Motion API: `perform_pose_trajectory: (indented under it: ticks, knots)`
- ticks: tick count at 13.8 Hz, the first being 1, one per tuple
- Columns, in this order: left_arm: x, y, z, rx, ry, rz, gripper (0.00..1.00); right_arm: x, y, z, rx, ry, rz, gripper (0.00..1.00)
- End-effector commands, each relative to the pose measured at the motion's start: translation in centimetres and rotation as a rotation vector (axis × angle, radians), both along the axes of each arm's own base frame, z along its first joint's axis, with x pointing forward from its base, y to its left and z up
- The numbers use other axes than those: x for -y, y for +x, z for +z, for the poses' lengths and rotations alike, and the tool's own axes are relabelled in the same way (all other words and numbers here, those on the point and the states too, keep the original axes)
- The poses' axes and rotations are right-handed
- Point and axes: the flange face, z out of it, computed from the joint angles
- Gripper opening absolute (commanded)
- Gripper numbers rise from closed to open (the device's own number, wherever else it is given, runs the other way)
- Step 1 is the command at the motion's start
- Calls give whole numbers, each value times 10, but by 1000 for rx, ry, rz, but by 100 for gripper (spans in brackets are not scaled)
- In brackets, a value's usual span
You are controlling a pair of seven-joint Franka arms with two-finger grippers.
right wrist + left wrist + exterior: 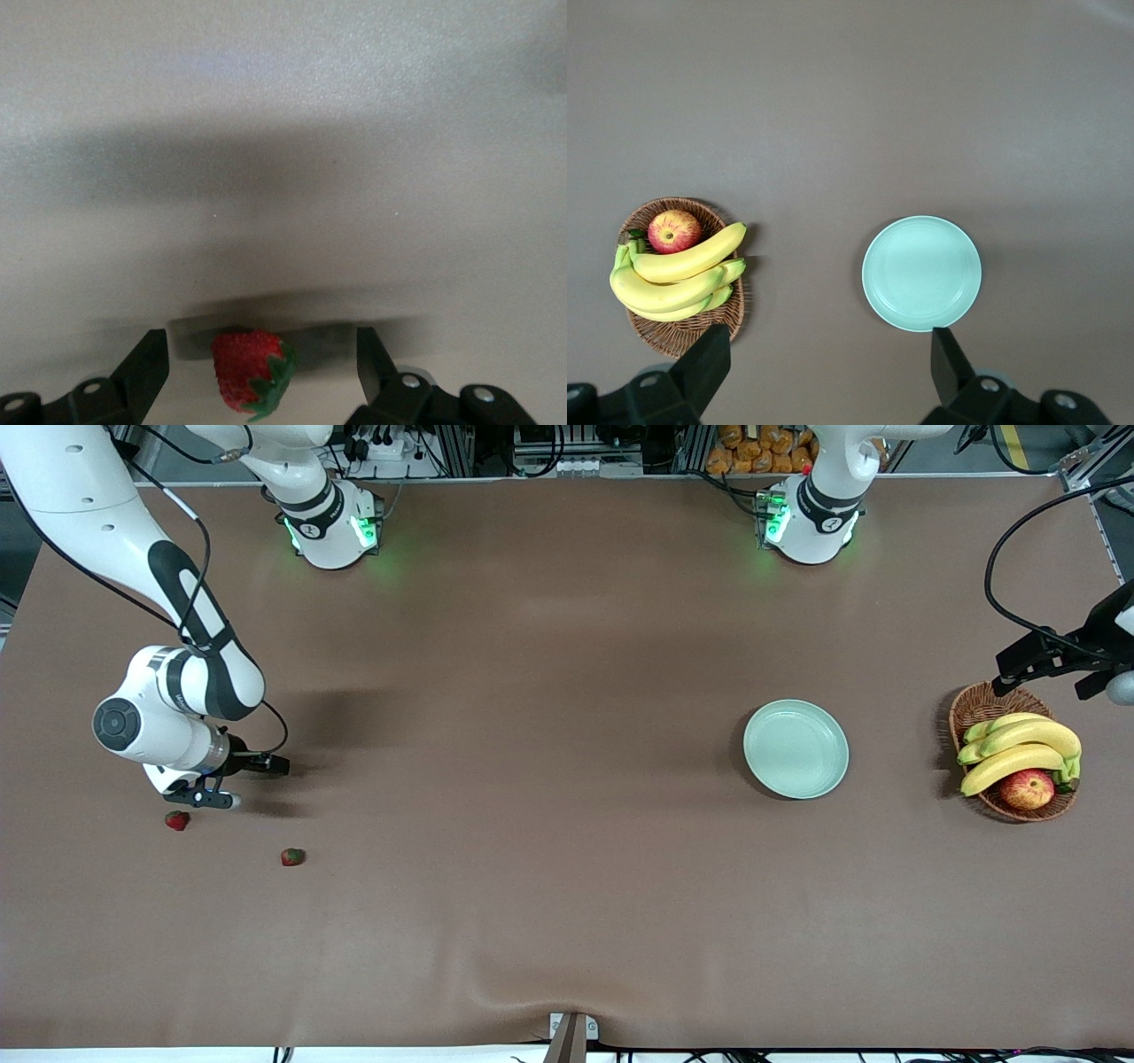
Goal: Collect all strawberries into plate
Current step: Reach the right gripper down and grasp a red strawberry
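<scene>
at the right arm's end of the brown table (532,921), right gripper (257,376) is low, fingers spread around one strawberry (251,368), not clamped; two more strawberries lie apart. left gripper (824,372) waits wide open, empty, above basket (979,707); plate (796,748) nearby, open tabletop around.

The brown table (532,779) carries three visible strawberries (177,820), a plate (796,748), and a basket (974,707).

I see three strawberries at my right arm's end of the table: one (177,820) on its side between my spread fingers, two others nearer the front camera. My mint plate (796,748) sits bare, well apart.
</scene>
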Motion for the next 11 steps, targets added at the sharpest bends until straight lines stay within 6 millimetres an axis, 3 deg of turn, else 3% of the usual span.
perform_pose_trajectory:
  ticks: [1,3,5,9,11]
  knots:
    - [0,0,0,-11,-12,-3,100,-3,-7,6,4,-6,17,42]
    - [-1,0,0,-11,-12,-3,100,-3,-7,8,6,-7,13,28]
    - [-1,0,0,-11,-11,-2,100,-4,-8,13,4,-6,13,20]
    - [-1,0,-1,-13,-11,-2,100,-5,-4,32,3,-4,21,17]
    - [0,0,-1,-13,-12,-3,100,-19,7,47,12,-5,38,17]
